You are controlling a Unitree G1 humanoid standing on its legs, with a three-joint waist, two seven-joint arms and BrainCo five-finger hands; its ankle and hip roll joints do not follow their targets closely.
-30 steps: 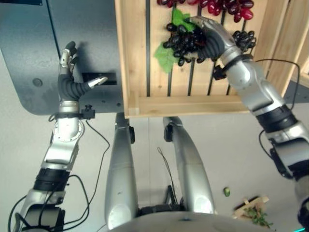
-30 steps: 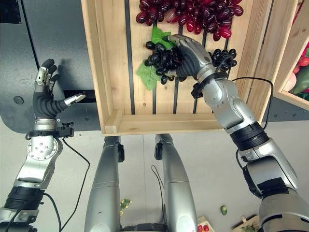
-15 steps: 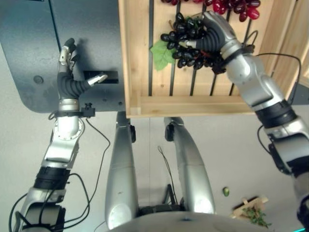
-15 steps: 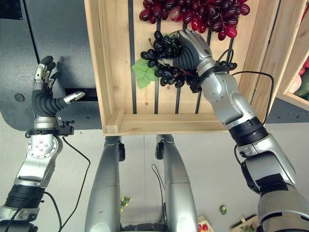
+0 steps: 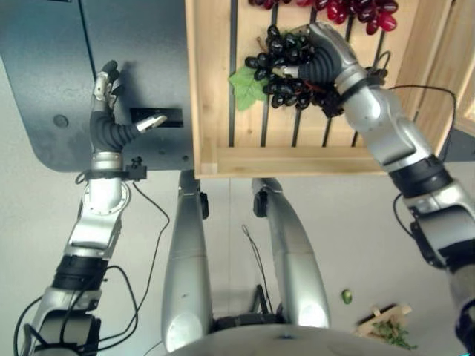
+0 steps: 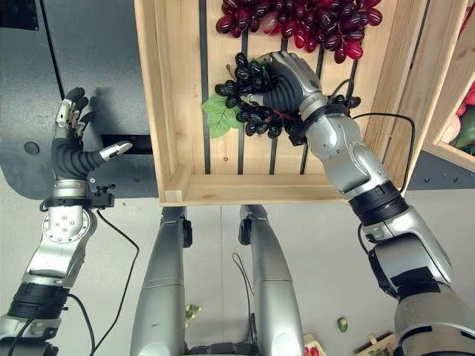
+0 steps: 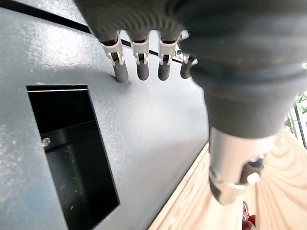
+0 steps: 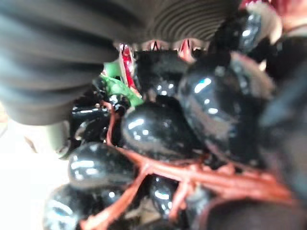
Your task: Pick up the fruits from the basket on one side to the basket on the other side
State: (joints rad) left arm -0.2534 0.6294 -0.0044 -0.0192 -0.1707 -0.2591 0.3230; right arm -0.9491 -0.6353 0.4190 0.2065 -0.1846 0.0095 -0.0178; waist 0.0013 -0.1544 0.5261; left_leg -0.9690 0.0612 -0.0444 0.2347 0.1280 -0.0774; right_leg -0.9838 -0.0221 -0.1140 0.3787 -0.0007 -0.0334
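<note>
My right hand (image 6: 291, 83) is curled round a bunch of black grapes (image 6: 249, 104) with green leaves (image 6: 217, 119), held over the slatted floor of the wooden crate (image 6: 167, 111). The right wrist view has the black grapes (image 8: 158, 143) and their reddish stem pressed close against the palm. Part of the same bunch (image 6: 343, 101) lies just behind my right wrist. Red grapes (image 6: 312, 22) are heaped at the crate's far end. My left hand (image 5: 107, 122) stands upright and open over the dark grey table (image 5: 44, 89), left of the crate, holding nothing.
Another wooden crate (image 6: 453, 89) with red and green fruit sits at the far right. A rectangular black slot (image 7: 72, 153) is cut in the grey table near my left hand. A small green fruit (image 6: 343, 323) and scraps lie on the floor below.
My right hand closed on the black grape bunch and drew it left and a little up across the crate floor; the leaves moved with it. The left hand stayed still.
</note>
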